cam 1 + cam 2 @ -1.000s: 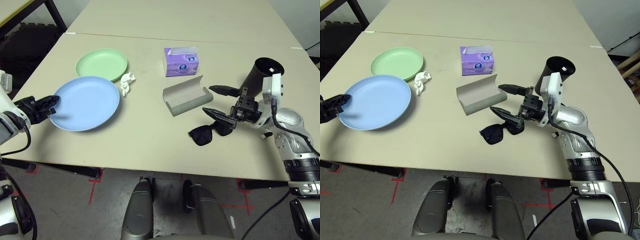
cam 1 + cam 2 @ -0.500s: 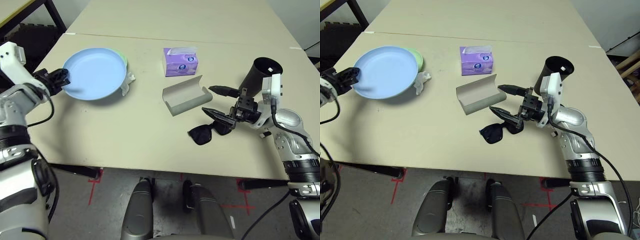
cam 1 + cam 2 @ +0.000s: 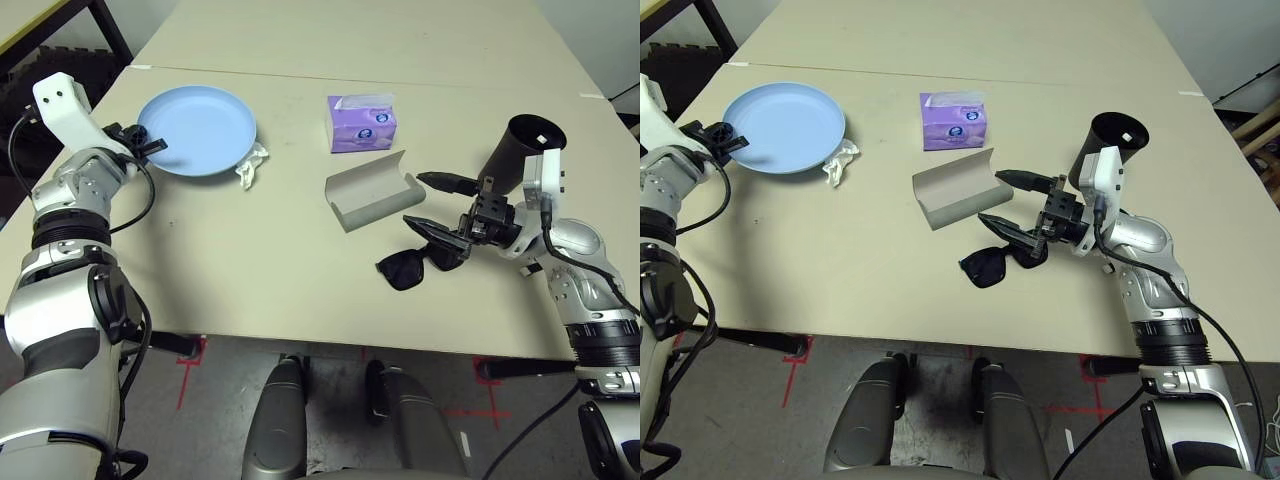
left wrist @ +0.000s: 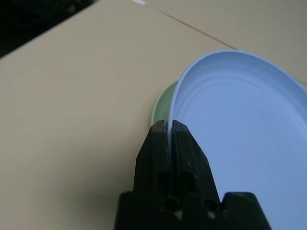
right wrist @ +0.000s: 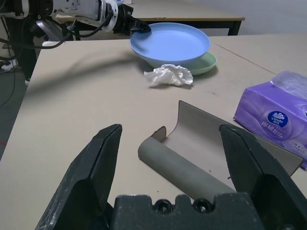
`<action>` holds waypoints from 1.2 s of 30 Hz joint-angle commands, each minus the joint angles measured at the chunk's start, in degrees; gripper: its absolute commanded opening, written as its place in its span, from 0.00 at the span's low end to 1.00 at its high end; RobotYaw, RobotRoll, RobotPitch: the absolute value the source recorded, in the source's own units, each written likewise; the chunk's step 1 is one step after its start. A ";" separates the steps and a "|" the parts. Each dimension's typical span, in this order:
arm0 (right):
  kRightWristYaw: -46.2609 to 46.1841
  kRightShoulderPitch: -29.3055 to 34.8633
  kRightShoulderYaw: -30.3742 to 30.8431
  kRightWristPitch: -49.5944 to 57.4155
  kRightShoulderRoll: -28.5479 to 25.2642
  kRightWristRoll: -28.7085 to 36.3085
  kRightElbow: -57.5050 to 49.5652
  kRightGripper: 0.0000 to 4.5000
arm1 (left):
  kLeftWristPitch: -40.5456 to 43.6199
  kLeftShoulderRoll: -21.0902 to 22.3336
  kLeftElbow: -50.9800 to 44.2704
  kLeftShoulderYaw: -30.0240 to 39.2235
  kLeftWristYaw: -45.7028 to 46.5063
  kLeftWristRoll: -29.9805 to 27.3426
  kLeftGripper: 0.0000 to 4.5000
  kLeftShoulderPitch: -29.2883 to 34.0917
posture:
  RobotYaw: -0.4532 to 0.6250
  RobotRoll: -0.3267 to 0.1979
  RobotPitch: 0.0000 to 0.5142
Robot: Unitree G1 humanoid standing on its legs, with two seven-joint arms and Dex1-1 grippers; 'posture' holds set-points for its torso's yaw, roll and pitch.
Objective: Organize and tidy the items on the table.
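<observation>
The black sunglasses (image 3: 415,264) are lying nearest, just below the right gripper (image 3: 437,204), whose jaws are standing wide apart over the table (image 3: 280,260). One grey glasses case (image 3: 372,190) is lying open beyond. Farther left, the left gripper (image 4: 169,128) is pinching the light blue plate (image 3: 197,130) by its rim. The wrist views are revealing a green plate (image 5: 207,63) underneath, making two plates.

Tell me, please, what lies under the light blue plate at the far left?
The pale green plate sits under the light blue plate, with just its edge peeking out. The rest is covered. The left hand pinches the blue rim.
</observation>
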 commanded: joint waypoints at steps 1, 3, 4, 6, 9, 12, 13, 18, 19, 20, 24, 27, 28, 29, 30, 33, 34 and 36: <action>-0.03 1.50 0.22 0.03 -0.32 0.00 -1.10 1.00 | -1.78 -0.74 1.84 0.84 0.84 0.06 0.00 -2.09 | 0.59 0.62 0.36; -0.08 1.63 0.21 -0.01 -0.33 -0.02 -1.18 1.00 | -2.07 -0.92 2.27 1.16 0.98 -0.09 0.00 -2.65 | 0.59 0.62 0.35; -0.10 1.67 0.20 -0.04 -0.33 -0.02 -1.20 1.00 | -2.17 -1.02 2.42 1.33 1.10 -0.10 0.00 -2.90 | 0.59 0.62 0.35; -0.13 1.75 0.19 -0.15 -0.32 -0.06 -1.23 1.00 | -2.48 -1.24 2.70 1.56 1.45 0.02 0.00 -3.32 | 0.59 0.62 0.35; -0.20 1.87 0.18 -0.18 -0.31 -0.07 -1.37 1.00 | -3.18 -1.74 3.21 1.85 2.21 0.13 0.00 -3.91 | 0.58 0.62 0.35; -0.53 2.17 0.21 0.15 -0.33 -0.01 -2.11 1.00 | -3.88 -2.12 3.62 1.58 2.40 0.49 0.00 -4.28 | 0.58 0.62 0.35; -0.64 2.26 0.23 0.25 -0.35 0.01 -2.34 1.00 | -4.10 -2.19 3.67 1.40 2.42 0.70 0.00 -4.34 | 0.58 0.62 0.35; -1.14 2.34 0.23 0.78 -0.50 0.08 -3.04 1.00 | -4.85 -2.59 3.71 0.19 1.88 2.13 0.18 -4.38 | 0.58 0.62 0.35; -1.21 2.34 0.22 0.85 -0.52 0.07 -3.12 1.00 | -4.89 -2.68 3.65 0.08 1.59 2.31 0.26 -4.34 | 0.58 0.62 0.35; -1.23 2.29 0.21 0.90 -0.52 0.05 -3.11 1.00 | -4.90 -2.75 3.64 -0.01 1.40 2.42 0.34 -4.33 | 0.58 0.62 0.35; -1.36 1.94 0.28 1.04 -0.43 -0.04 -2.99 1.00 | -4.74 -3.03 2.95 -0.17 0.63 2.31 0.69 -3.78 | 0.58 0.62 0.35; -1.31 1.71 0.35 1.05 -0.37 -0.02 -2.79 1.00 | -4.63 -2.91 2.47 -0.17 0.28 2.08 0.97 -3.22 | 0.59 0.62 0.35; -1.26 1.60 0.36 1.02 -0.36 -0.03 -2.65 1.00 | -4.57 -2.89 2.37 -0.17 0.20 2.03 0.99 -3.09 | 0.59 0.62 0.35; -1.24 1.53 0.37 1.02 -0.34 -0.02 -2.58 1.00 | -4.49 -2.84 2.21 -0.16 0.04 1.99 0.99 -2.90 | 0.59 0.62 0.35; -1.20 1.47 0.37 0.99 -0.33 -0.02 -2.48 1.00 | -4.39 -2.79 2.07 -0.24 -0.23 2.03 0.99 -2.72 | 0.59 0.62 0.35; -1.12 1.34 0.41 0.88 -0.27 -0.05 -2.27 1.00 | -3.42 -2.61 1.19 -0.74 -2.07 2.12 0.99 -2.03 | 0.59 0.62 0.35; -1.12 1.28 0.43 0.85 -0.23 -0.06 -2.20 1.00 | -2.83 -2.54 0.79 -1.01 -3.29 2.10 0.99 -1.76 | 0.59 0.62 0.35; -1.13 1.20 0.45 0.75 -0.15 -0.09 -2.10 1.00 | -1.75 -2.26 -0.22 -1.84 -5.40 2.34 0.99 -0.97 | 0.59 0.62 0.35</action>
